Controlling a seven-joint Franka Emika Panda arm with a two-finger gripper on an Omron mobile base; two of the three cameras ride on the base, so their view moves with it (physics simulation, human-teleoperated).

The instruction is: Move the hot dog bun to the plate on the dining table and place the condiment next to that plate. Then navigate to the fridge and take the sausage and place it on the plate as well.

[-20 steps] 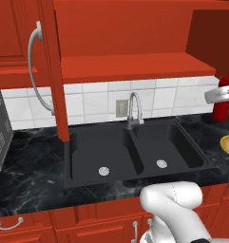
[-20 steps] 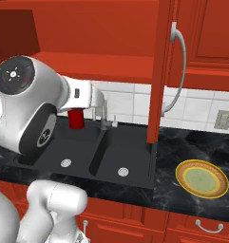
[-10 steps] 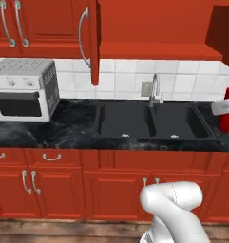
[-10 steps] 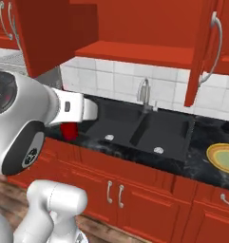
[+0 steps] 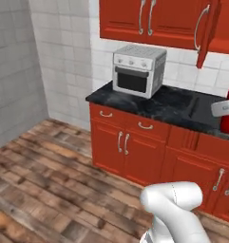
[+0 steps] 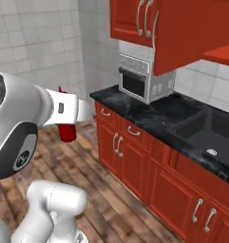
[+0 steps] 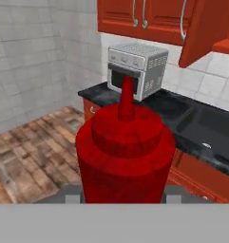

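We see the arm raised and extended level from its base. The gripper stands at 6 o'clock in the hand view, jaws clamped on the condiment, held upright.

I see a black marble counter running along the tiled wall on red cabinets. At its left end, set back against the wall, stands a steel toaster oven, upright, its window door facing out into the room; bare counter lies in front of it up to the front edge. Further right along the top, a black sink is sunk into the counter, its drain visible in the basin near the front edge, well apart from the oven. Below and to the left of the counter's end, I see a wood plank floor reaching the grey tiled side wall.
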